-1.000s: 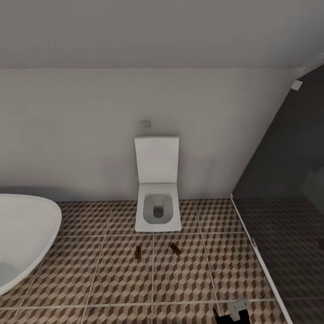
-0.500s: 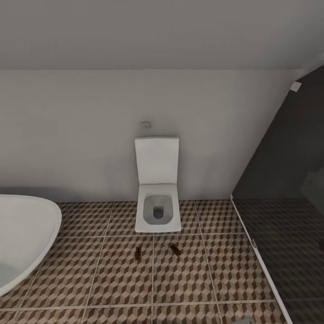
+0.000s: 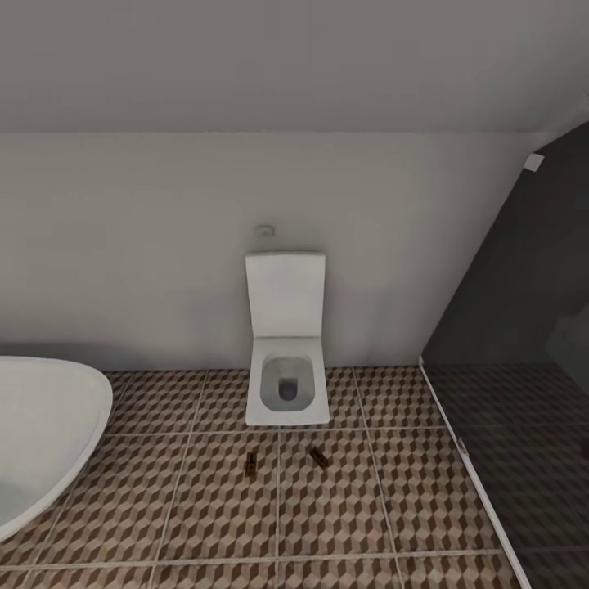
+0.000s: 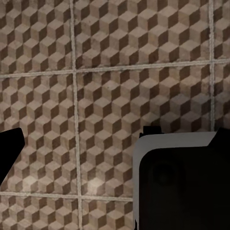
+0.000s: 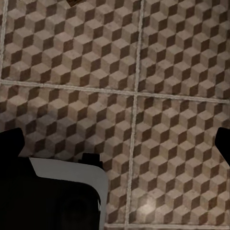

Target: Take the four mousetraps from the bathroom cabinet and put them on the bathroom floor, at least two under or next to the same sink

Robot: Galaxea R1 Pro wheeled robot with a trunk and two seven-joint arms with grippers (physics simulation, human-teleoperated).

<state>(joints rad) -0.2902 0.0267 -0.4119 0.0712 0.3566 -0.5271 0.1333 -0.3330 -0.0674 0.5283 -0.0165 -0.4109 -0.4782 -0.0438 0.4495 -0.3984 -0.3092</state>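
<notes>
While facing the bathroom floor (image 3: 204, 507), bathtub (image 3: 41, 425) at left and toilet (image 3: 286, 384) ahead, finds two mousetraps (image 3: 250, 464) on the tiles just before the toilet, ahead of both hands: one lengthwise toward the bowl, the other (image 3: 319, 457) skewed. Left hand (image 4: 117, 141) and right hand (image 5: 117, 140) spread apart, empty. Probably nearer the right: brown scrap (image 5: 73, 2) cut off, unidentifiable.

My left end effector (image 4: 115, 143) hangs over the bathroom floor (image 4: 110, 57), cube-pattern tiles with pale grout lines; its dark fingers (image 4: 9, 148) sit wide apart, nothing between them.
</notes>
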